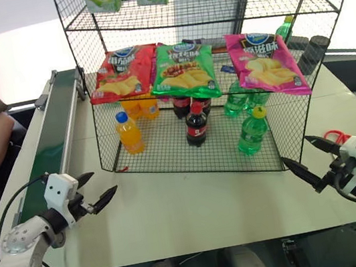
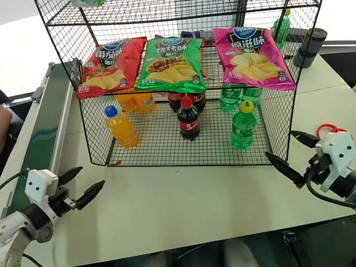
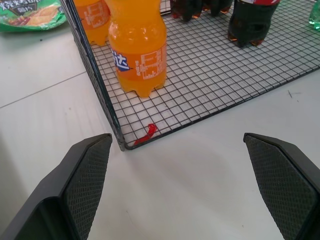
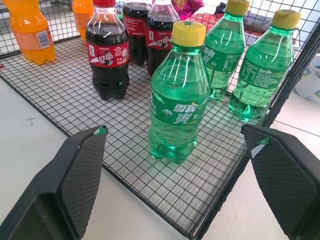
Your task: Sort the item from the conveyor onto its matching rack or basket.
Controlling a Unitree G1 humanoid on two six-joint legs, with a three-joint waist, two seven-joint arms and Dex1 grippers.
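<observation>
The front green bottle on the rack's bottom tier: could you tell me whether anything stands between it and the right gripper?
Nothing visible does. The front green bottle stands upright near the rack's open front edge, and the right gripper, open, faces it across bare wire grid.

Thin black wire grid forms the rack; the green bottle is glossy translucent plastic; the tabletop is smooth matt white; pincer pads are textured black.
</observation>
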